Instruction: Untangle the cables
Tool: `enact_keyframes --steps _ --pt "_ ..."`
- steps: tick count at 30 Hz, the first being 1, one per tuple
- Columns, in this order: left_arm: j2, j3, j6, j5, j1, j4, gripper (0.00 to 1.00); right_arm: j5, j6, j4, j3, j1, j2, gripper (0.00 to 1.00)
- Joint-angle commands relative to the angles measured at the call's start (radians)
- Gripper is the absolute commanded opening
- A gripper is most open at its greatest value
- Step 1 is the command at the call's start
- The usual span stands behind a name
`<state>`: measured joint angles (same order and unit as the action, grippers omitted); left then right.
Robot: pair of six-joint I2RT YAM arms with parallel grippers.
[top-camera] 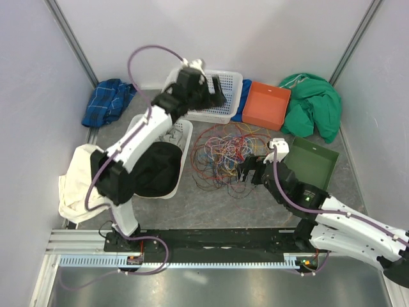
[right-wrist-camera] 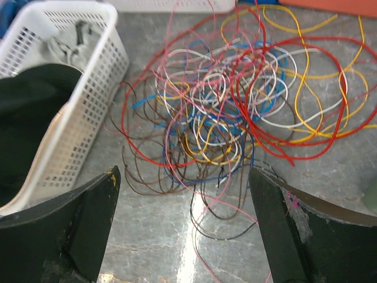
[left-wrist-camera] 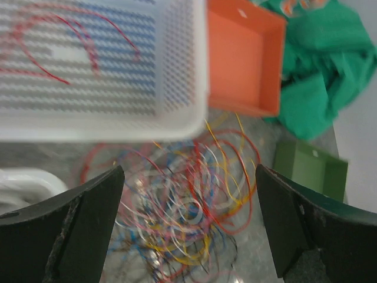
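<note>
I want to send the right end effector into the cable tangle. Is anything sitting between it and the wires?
Nothing visible. The right end effector is open, with only bare table between it and the near strands of the cables. The white basket sits off to the left of that path.

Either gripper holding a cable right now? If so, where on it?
Nothing is held. The left gripper and the right gripper are both open; the cables lie loose on the table, clamped by neither.
</note>
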<state>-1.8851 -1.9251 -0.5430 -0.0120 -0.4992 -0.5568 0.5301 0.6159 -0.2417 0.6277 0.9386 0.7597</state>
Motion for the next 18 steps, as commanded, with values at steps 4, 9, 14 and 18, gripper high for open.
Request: enact_keyframes --steps 4,9,14,18 --pt "0.322 0.492 -0.05 0.078 -0.242 0.335 1.0 0.115 0.099 -0.042 0.01 -0.001 -0.032 0.98" --pt "0.368 0.716 -0.077 0.102 -0.3 0.457 1.0 0.174 0.117 -0.074 -0.023 0.0 -0.144 0.98" --pt "0.264 0.73 -0.092 0.132 -0.351 0.488 1.0 0.189 0.13 -0.123 -0.037 0.0 -0.238 0.98" --pt "0.123 0.689 -0.103 0.202 -0.39 0.517 1.0 0.191 0.145 -0.168 -0.029 0.0 -0.252 0.97"
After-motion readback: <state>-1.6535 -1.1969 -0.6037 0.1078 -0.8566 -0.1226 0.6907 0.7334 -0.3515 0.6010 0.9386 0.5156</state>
